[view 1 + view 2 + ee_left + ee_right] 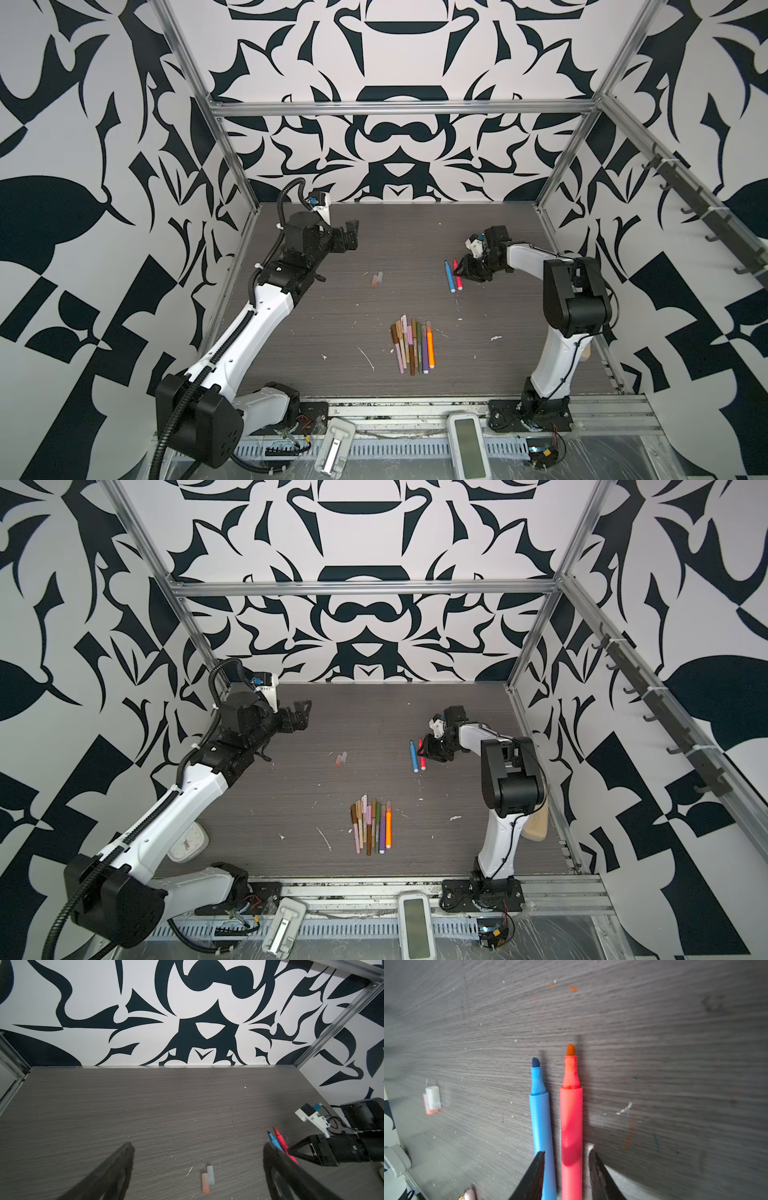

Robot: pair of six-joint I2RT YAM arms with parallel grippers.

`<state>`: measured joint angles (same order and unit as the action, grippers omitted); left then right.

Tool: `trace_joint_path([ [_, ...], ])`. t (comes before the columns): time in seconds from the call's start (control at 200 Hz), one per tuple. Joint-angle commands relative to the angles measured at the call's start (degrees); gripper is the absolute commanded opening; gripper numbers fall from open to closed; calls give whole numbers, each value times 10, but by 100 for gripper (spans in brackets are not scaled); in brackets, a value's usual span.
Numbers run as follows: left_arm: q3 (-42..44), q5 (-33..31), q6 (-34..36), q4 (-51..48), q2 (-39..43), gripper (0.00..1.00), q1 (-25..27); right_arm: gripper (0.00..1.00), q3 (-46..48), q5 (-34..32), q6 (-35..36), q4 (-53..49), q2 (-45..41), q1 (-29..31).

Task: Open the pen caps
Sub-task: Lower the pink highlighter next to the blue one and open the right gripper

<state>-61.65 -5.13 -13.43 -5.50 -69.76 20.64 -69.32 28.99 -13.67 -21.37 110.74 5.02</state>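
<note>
Two uncapped pens lie side by side at the right of the table: a blue pen [449, 276] [540, 1126] and a red pen [457, 275] [571, 1122]. My right gripper [459, 271] [566, 1152] is low over them and open; the red pen lies between its jaws with a gap on one side, and the other finger overlaps the blue pen. Two translucent pen caps [377, 278] [207, 1180] [432, 1101] lie together mid-table. A bundle of capped pens [413, 345] [372, 825] lies toward the front. My left gripper [352, 235] [199, 1145] hangs wide open and empty, back left.
White flecks of debris [366, 358] are scattered over the grey table [332, 316]. Two white devices [467, 446] [334, 451] sit on the front rail. A small white dial [189, 845] lies under the left arm and a wooden piece [536, 825] behind the right arm.
</note>
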Motion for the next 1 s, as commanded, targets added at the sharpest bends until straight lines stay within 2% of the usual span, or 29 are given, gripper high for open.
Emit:
trace_joint_path([
  [0.0,-20,5,6,-5,-6,99,-1,39,4,39,-14,20,-9,3],
  [0.58,-26,17,6,-11,-10,99,-1,39,-1,68,-38,33,13,3],
  [0.88,-27,18,5,-12,-11,99,-1,39,1,63,-36,30,13,3],
  [0.995,-27,18,5,-12,-11,99,-1,46,5,30,-38,27,-2,3],
])
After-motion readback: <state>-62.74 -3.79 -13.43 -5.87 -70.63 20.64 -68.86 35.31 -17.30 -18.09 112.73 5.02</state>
